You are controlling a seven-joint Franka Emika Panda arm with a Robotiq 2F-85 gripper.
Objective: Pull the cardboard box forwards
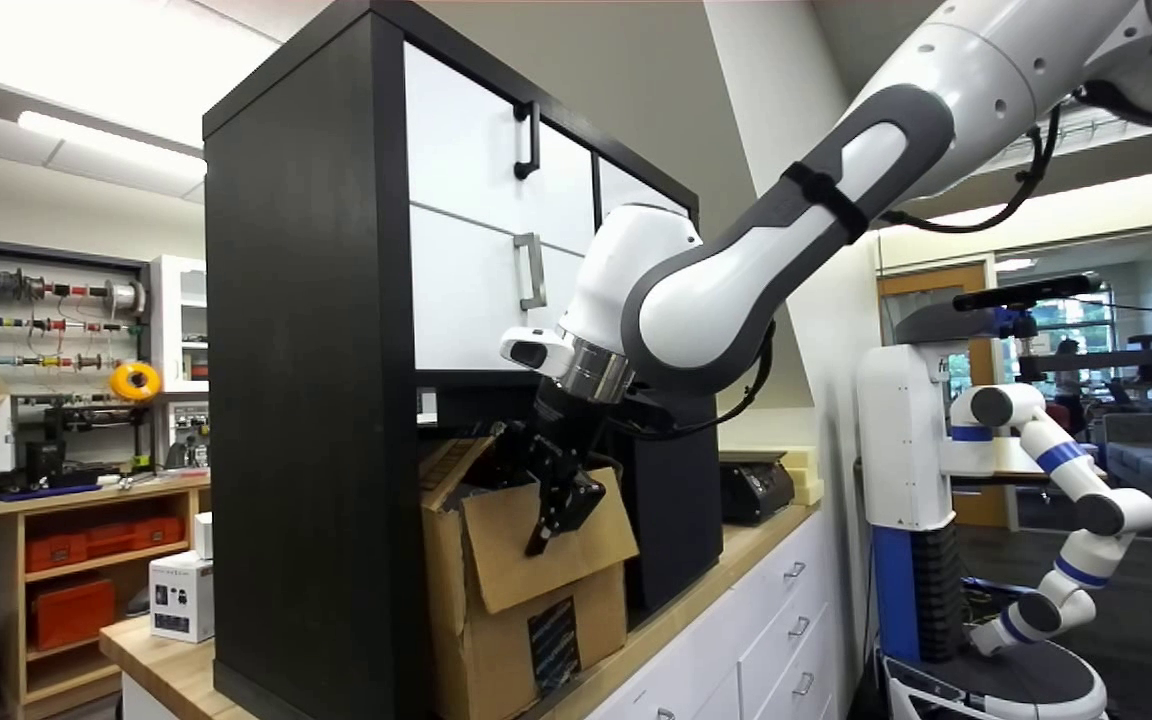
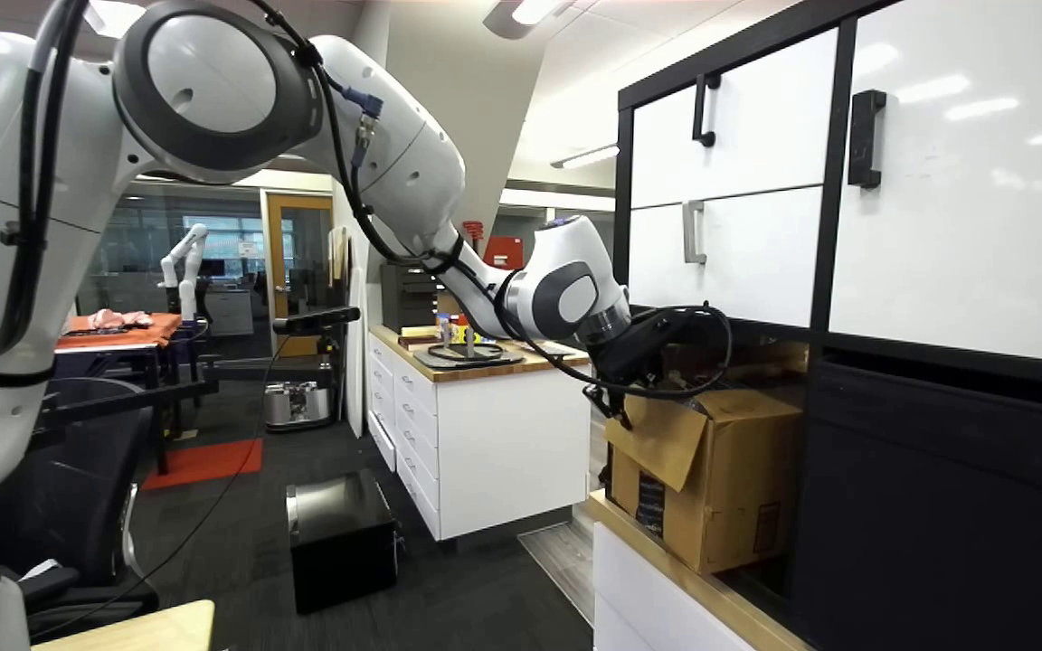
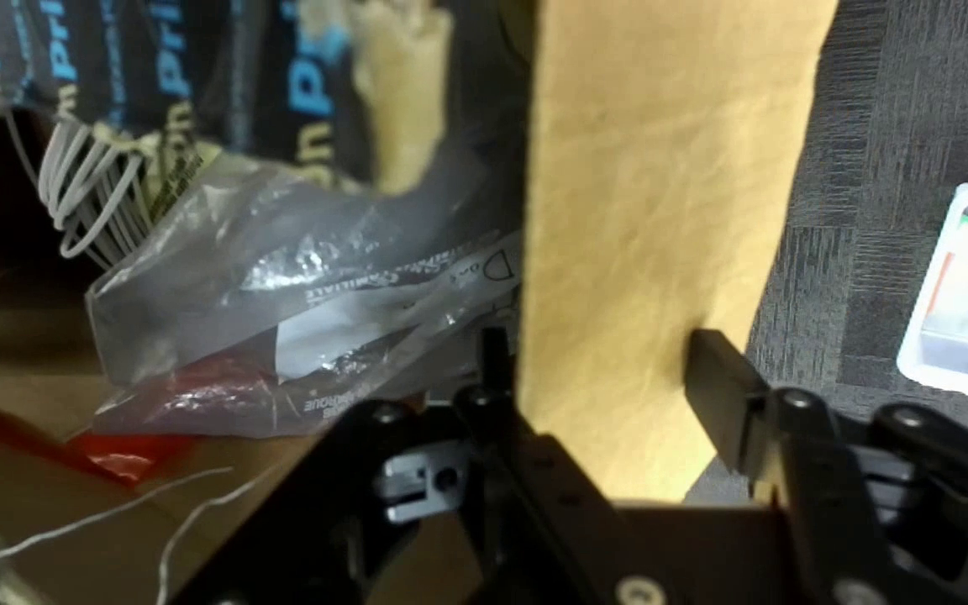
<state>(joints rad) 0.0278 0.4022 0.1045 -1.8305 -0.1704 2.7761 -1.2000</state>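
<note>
The brown cardboard box [image 1: 496, 655] stands in a lower opening of the black cabinet, and it also shows in an exterior view [image 2: 752, 488]. A black printed strip is on its front. Its front flap [image 1: 516, 565] hangs outward; the flap also fills the middle of the wrist view [image 3: 660, 210]. My gripper [image 3: 606, 370] has its fingers apart, with the flap between them. One finger is on the inner side, the other on the outer side near the flap's face. Firm contact cannot be told. In an exterior view the gripper [image 1: 539, 500] points down at the box's top front; the inner finger is hidden.
The black cabinet [image 1: 296, 350] with white doors surrounds the box. A dark bin [image 2: 928, 506] fills the neighbouring opening. The wooden counter edge [image 2: 738, 610] runs in front. Plastic bags [image 3: 282, 269] lie inside the box. A white tub [image 3: 946, 370] with coloured items sits below on the floor.
</note>
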